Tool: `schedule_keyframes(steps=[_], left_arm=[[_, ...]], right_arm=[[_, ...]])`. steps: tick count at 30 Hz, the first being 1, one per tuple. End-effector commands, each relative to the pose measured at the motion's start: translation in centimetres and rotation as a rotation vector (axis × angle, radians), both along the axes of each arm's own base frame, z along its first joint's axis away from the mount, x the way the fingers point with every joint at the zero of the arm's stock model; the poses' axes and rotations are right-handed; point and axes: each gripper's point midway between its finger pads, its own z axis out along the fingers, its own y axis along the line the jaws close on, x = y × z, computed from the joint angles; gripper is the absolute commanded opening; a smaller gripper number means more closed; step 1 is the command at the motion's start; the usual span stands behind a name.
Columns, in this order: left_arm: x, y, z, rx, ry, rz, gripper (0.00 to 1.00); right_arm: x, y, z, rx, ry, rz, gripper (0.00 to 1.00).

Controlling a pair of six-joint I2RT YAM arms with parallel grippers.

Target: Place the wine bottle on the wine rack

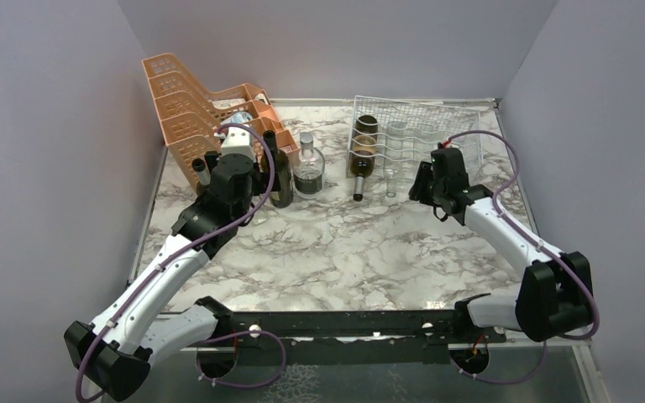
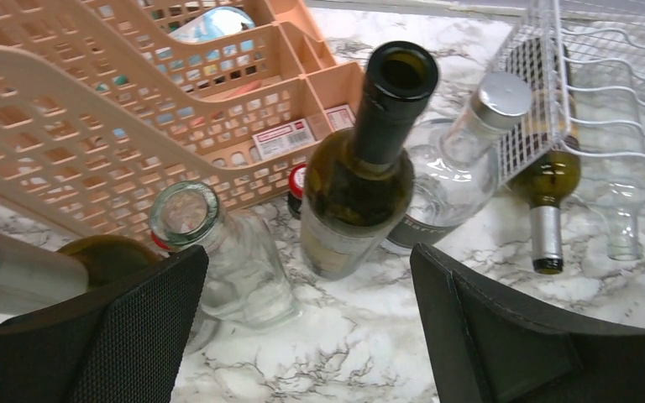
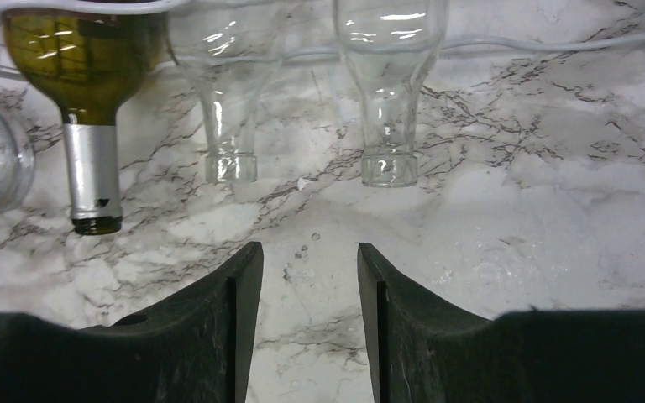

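Note:
An upright dark green wine bottle (image 2: 359,172) with an open black neck stands on the marble table, just beyond my left gripper (image 2: 306,256). That gripper is open and holds nothing. The same bottle (image 1: 281,178) stands beside the orange trays in the top view. The white wire wine rack (image 1: 462,126) sits at the back right. In it lie a green bottle (image 3: 84,75) with a silver neck and two clear bottles (image 3: 228,126) (image 3: 390,109), necks toward me. My right gripper (image 3: 308,248) is open over bare marble, short of those necks.
Orange perforated stacked trays (image 1: 189,109) stand at the back left. Around the wine bottle stand a clear open jar-like bottle (image 2: 218,252), a clear bottle with a silver cap (image 2: 474,143) and a foil-necked bottle (image 2: 25,273) at the left edge. Grey walls enclose the table.

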Motion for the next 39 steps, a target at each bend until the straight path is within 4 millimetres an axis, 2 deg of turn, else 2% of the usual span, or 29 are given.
schedule_keyframes(steps=[1, 7, 11, 15, 21, 24, 28, 32, 36, 39], left_arm=[[0.3, 2.6, 1.7, -0.011, -0.032, 0.126, 0.95], [0.6, 3.0, 1.7, -0.009, -0.01, 0.147, 0.84], [0.7, 2.9, 1.7, -0.003, -0.006, 0.136, 0.81], [1.3, 3.5, 0.8, 0.045, 0.014, 0.169, 0.75], [2.1, 5.5, -0.8, 0.112, 0.051, 0.261, 0.67], [2.5, 5.4, -1.5, 0.107, 0.072, 0.251, 0.64], [2.8, 5.0, -2.5, 0.101, 0.099, 0.229, 0.52], [2.7, 5.0, -2.7, 0.116, 0.103, 0.213, 0.34], [2.4, 4.5, -2.0, 0.12, 0.096, 0.158, 0.17], [1.8, 2.9, -1.2, 0.113, 0.11, 0.041, 0.07]], right_arm=[[-1.6, 1.2, 0.8, 0.072, 0.014, 0.063, 0.49], [-1.8, 2.1, 2.6, 0.11, -0.013, 0.112, 0.49], [-1.7, 2.4, 3.5, 0.119, -0.036, 0.128, 0.49], [-1.9, 2.8, 3.9, 0.137, -0.04, 0.147, 0.49], [-2.3, 3.0, 4.1, 0.148, -0.04, 0.157, 0.49], [-2.4, 3.0, 4.4, 0.149, -0.048, 0.164, 0.49], [-2.5, 3.1, 4.9, 0.153, -0.061, 0.179, 0.49], [-2.6, 3.7, 5.3, 0.162, -0.069, 0.225, 0.49], [-2.8, 4.4, 5.7, 0.168, -0.071, 0.284, 0.49], [-2.8, 4.8, 6.0, 0.171, -0.085, 0.326, 0.49]])
